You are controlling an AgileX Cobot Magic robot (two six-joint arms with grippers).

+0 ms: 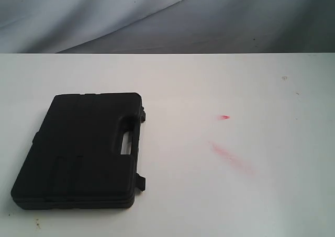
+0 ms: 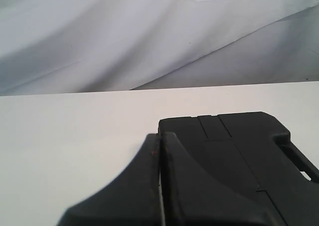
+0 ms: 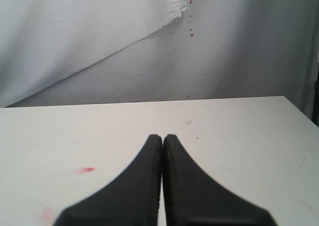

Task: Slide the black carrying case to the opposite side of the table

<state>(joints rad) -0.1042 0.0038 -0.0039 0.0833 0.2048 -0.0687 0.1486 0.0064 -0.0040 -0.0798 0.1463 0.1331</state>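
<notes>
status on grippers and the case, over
Left gripper shut near the black plastic carrying case, right gripper shut. Case flat on white tabletop, left side. Only red smears in its path.

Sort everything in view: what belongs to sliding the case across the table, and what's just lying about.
For the job: black carrying case; table; left gripper and right gripper, both shut.

Just there: red smears on the tabletop; draped cloth backdrop.
</notes>
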